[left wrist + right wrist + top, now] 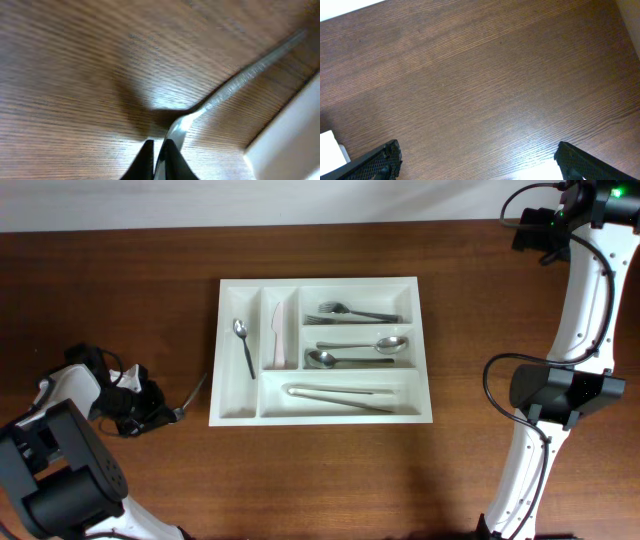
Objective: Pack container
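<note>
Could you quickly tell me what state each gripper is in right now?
Left gripper: closed on the end of a metal utensil.
Right gripper: open, holding nothing.

The tray [320,282] lies in the middle of the table [120,280]. Its two upright slots are at its left. The outer one holds a spoon [243,345] and the inner one a knife [277,335]. To their right, the far slot holds forks [350,313]. The slot before it holds two spoons [360,350], one behind the other. The near slot, which also runs below the knife slot, holds tongs [340,395]. Just left of the tray, by its near corner, a utensil [194,394] lies slantwise on the table, its near end in the left gripper [168,417]. The right gripper [480,162] is over the table, right of and behind the tray, well apart.
</note>
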Controlling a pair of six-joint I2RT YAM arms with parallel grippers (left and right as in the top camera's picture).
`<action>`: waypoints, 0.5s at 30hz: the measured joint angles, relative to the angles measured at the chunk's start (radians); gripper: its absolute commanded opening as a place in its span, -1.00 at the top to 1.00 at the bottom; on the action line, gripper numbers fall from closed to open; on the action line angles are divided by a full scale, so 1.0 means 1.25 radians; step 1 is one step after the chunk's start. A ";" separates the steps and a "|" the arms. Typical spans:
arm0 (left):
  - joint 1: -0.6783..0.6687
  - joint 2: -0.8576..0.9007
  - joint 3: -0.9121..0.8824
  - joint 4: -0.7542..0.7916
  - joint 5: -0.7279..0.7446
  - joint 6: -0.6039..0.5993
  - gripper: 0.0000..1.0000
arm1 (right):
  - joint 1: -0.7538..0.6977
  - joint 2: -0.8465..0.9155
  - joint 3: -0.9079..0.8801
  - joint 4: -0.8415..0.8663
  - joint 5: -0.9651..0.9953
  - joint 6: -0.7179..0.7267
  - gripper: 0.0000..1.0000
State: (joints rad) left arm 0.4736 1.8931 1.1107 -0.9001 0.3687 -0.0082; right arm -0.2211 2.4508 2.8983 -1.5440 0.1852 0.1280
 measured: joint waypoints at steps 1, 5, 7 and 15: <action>0.000 -0.001 0.000 0.001 0.010 0.000 0.90 | 0.000 0.000 0.000 0.000 0.000 0.000 -0.98; 0.000 -0.001 0.000 0.014 0.026 -0.003 0.96 | 0.000 0.000 0.000 0.000 0.000 0.000 -0.98; 0.000 -0.001 0.000 0.021 0.035 -0.009 0.96 | 0.000 0.000 0.000 0.000 0.000 0.000 -0.98; 0.000 -0.004 0.000 0.102 0.041 -0.074 0.96 | 0.000 0.000 0.000 0.000 0.000 0.000 -0.98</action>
State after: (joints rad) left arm 0.4736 1.8885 1.1107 -0.7727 0.4194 -0.1009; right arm -0.2211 2.4508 2.8983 -1.5440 0.1852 0.1280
